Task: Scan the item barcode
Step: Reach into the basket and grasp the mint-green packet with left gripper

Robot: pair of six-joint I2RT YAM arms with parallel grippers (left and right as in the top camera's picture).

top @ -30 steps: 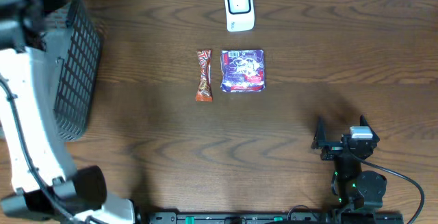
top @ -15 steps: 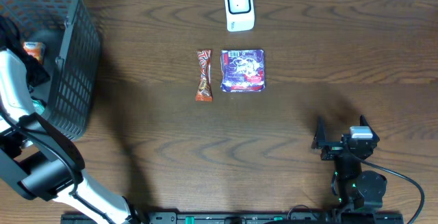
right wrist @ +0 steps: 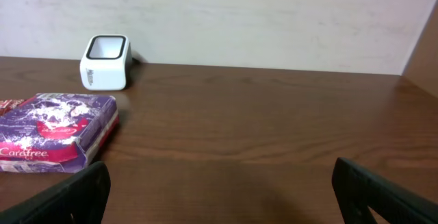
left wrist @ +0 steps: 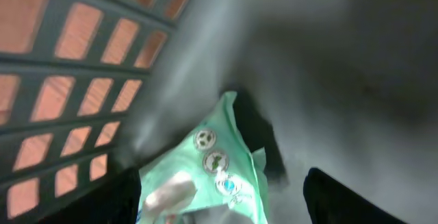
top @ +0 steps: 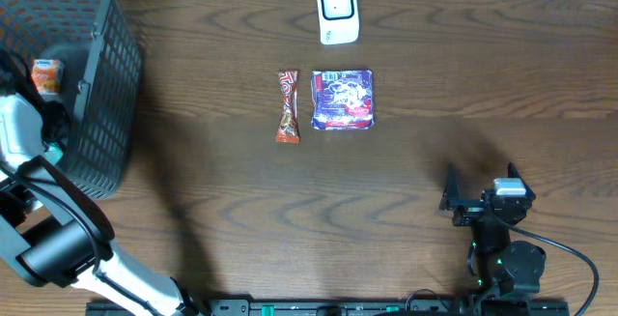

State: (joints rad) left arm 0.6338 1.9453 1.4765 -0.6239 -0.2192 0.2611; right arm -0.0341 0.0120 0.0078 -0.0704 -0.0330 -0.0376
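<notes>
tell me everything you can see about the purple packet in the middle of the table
The purple packet is a soft, roughly square plastic pack. It is purple with a white pattern and a pink-red band reading Carefree along one edge. It lies flat on the wooden table, looks plump in the right wrist view, and is sealed as far as shows. A snack bar lies close beside it with a narrow gap between. The white scanner stands farther back. Nothing but the table touches it.

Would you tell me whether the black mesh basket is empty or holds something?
Holds something: a small orange packet lies inside the black mesh basket, and the left wrist view shows a mint-green pouch beside its wall.
</notes>
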